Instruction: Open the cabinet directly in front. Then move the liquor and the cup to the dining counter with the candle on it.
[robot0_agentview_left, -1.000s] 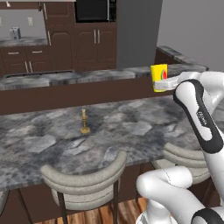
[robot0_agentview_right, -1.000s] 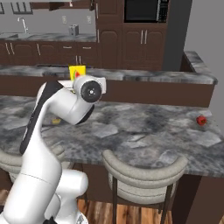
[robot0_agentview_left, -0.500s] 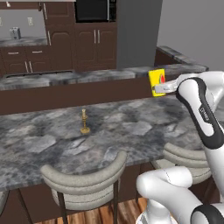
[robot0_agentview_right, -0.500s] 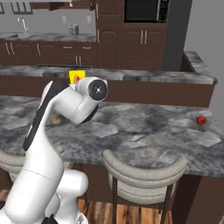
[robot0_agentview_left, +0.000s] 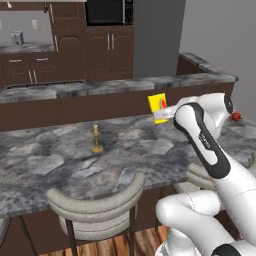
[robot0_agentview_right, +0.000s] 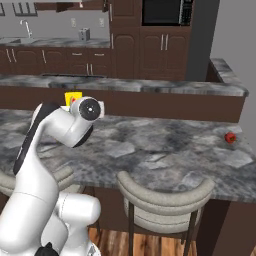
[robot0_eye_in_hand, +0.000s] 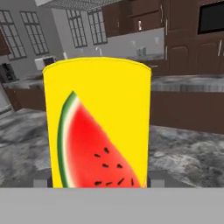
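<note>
Claw (robot0_eye_in_hand: 97, 183) clamped on yellow cup (robot0_agentview_left: 158, 106), fingers either side of its base. Held upright above marbled surface (robot0_agentview_left: 60, 160). Candle (robot0_agentview_left: 96, 139) well left of it.

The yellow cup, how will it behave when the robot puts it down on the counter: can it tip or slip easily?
The cup looks rigid and straight-walled, so it probably keeps its shape in the end effector. Its smooth sides may slip. Taller than wide, it could tip if set down tilted on the dining counter.
</note>
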